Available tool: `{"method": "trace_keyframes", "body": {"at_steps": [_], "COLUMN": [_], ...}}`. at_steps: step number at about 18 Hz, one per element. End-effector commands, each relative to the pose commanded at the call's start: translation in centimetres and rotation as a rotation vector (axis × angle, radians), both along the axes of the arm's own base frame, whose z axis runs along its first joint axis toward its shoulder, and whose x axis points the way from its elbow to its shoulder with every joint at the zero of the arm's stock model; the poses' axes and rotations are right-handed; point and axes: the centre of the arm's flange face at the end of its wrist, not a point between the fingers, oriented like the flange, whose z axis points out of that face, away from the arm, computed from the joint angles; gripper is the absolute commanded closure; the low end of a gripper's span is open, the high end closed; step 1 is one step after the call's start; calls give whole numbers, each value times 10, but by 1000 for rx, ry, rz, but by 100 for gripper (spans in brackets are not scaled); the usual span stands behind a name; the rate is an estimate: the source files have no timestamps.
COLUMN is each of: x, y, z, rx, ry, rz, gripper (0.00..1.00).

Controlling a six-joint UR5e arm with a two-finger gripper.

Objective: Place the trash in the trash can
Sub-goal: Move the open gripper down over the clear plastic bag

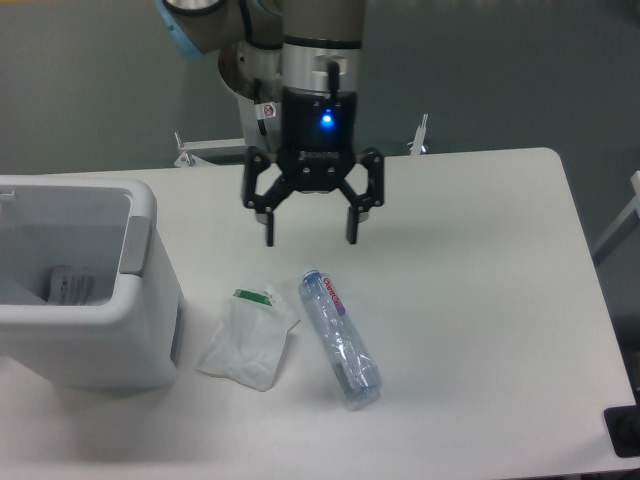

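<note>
Your gripper (310, 229) hangs empty, fingers wide, just beyond the pouch (249, 339) and bottle (340, 338) lying side by side on the table (480, 300) right of the trash can (90, 300); the approach is in hand, so descend next and close on one.

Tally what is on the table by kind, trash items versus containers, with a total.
Trash items: 2, the plastic pouch and the clear bottle, both lying on the table.
Trash cans: 1, the white bin.
Total: 3. The open gripper holds none.

arm (300, 40) tilted, jaws spread, pointing down
</note>
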Motion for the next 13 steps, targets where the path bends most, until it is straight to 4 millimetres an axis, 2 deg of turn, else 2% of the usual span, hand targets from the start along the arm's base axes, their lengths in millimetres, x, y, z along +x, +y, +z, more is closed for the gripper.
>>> {"method": "trace_keyframes", "body": {"at_steps": [5, 8, 13], "x": [1, -8, -29], "y": [2, 9, 26], "z": [-20, -35, -90], "rx": [-28, -16, -64], "ry": [-10, -1, -75], "rz": [-29, -28, -27], "gripper": [0, 0, 0]}}
